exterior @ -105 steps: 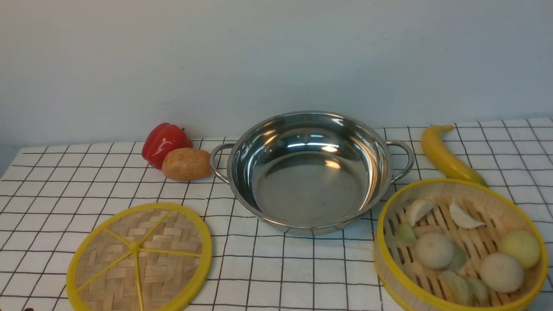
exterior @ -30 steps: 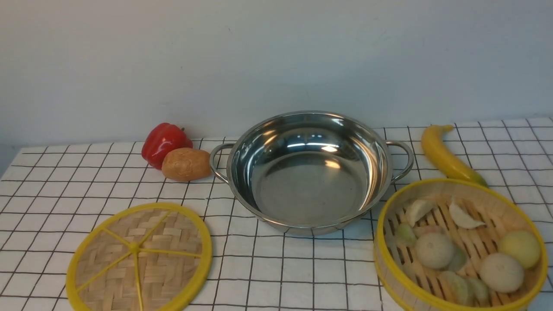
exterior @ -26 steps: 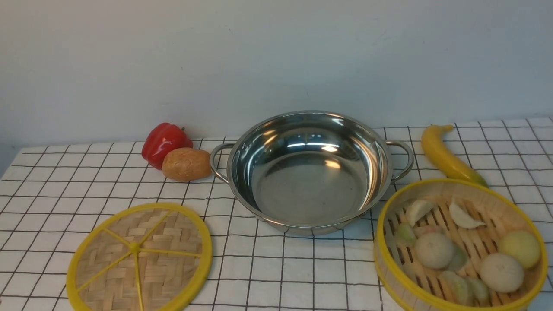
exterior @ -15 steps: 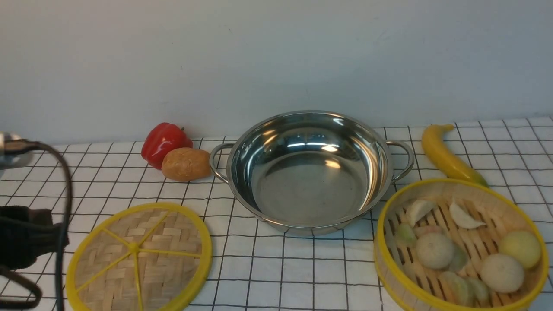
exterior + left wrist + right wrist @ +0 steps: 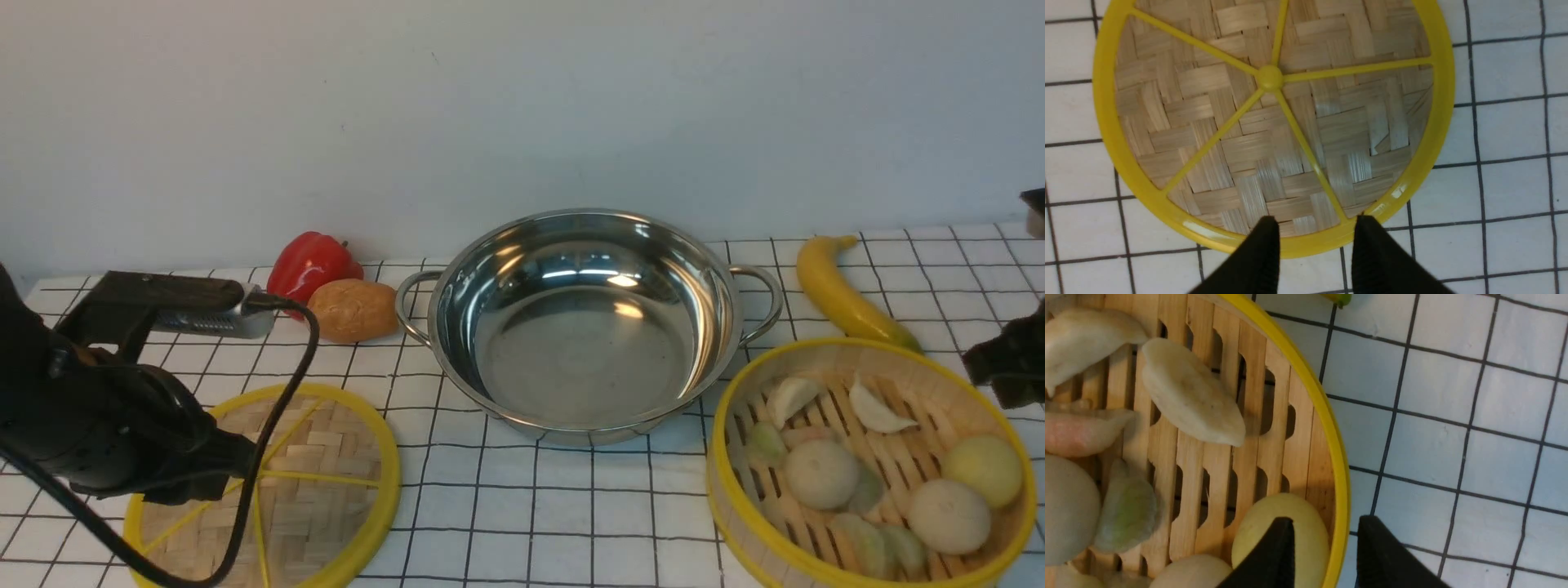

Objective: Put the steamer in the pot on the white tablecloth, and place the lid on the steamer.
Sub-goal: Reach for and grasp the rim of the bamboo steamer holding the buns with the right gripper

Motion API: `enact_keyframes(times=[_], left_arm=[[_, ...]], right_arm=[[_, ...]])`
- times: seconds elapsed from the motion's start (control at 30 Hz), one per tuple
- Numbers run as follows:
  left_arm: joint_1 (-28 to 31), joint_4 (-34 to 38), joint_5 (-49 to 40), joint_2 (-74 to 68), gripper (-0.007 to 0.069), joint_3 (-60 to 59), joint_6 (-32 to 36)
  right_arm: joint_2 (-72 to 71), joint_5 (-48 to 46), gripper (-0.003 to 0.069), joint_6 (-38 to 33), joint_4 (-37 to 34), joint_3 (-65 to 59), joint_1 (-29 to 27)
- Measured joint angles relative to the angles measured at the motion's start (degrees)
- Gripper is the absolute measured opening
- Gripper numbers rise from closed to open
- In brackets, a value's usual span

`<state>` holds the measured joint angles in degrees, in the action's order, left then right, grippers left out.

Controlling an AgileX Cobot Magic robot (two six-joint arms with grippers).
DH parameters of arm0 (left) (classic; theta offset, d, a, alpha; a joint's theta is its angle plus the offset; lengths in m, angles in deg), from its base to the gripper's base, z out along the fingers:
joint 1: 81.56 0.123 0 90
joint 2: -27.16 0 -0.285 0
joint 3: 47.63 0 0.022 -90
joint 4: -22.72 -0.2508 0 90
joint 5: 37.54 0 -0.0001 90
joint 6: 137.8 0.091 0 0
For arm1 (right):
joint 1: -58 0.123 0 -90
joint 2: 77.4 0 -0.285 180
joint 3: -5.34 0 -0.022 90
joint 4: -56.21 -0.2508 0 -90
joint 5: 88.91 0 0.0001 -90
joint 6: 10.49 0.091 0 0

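Observation:
The shiny steel pot (image 5: pixel 457 286) stands empty at the middle back of the white tablecloth (image 5: pixel 571 523). The steamer (image 5: pixel 857 343), with buns and dumplings in it, sits at the front right. The lid (image 5: pixel 318 474) lies flat at the front left. My left gripper (image 5: pixel 1316 222) is open above the lid's (image 5: pixel 1269 122) rim, not touching it. My right gripper (image 5: pixel 1327 522) is open and straddles the steamer's yellow rim (image 5: pixel 1331 428), one finger over a yellowish bun inside, the other over the cloth. In the front view the right gripper (image 5: pixel 1008 367) shows at the right edge.
A red pepper (image 5: pixel 310 265) and a potato (image 5: pixel 353 310) lie left of the pot's handle. A yellow banana (image 5: pixel 837 294) lies behind the steamer. A wall closes off the back. My left arm's cable (image 5: pixel 277 408) hangs over the lid.
Both arms have come into view. The left arm has moved in from the left over the lid. The right gripper has appeared at the steamer's right side. The objects have not moved.

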<state>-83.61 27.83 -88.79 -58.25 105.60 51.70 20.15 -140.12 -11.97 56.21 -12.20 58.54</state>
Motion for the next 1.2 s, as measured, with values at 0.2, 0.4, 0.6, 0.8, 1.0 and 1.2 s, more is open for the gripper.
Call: enact_keyframes(times=[0.2, 0.4, 0.6, 0.8, 1.0, 1.2], left_arm=[[0.0, 0.0, 0.3, -1.64, 0.0243, 0.06, 0.18], [0.0, 0.0, 0.44, -1.64, 0.0243, 0.11, 0.18], [0.0, 0.06, 0.49, -1.64, 0.0243, 0.11, 0.18], [0.0, 0.06, 0.49, -1.64, 0.0243, 0.11, 0.18], [0.0, 0.11, 0.49, -1.64, 0.0243, 0.11, 0.18], [0.0, 0.13, 0.49, -1.64, 0.0243, 0.11, 0.18]], right_arm=[[4.0, 3.33, 0.0242, -0.83, 0.31, 0.07, 0.0], [7.93, 5.7, 0.0242, -1.77, 0.52, 0.19, 0.0], [11.09, 8.87, 0.0242, -1.77, 1.76, 0.29, 0.0], [13.37, 9.08, 0.0177, 2.61, 5.33, 0.29, 0.0], [13.5, 5.11, 0.0067, 7.21, 9.9, 0.54, 0.02], [12.53, -0.87, 0.0061, 8.97, 9.69, 0.91, -1.32]])
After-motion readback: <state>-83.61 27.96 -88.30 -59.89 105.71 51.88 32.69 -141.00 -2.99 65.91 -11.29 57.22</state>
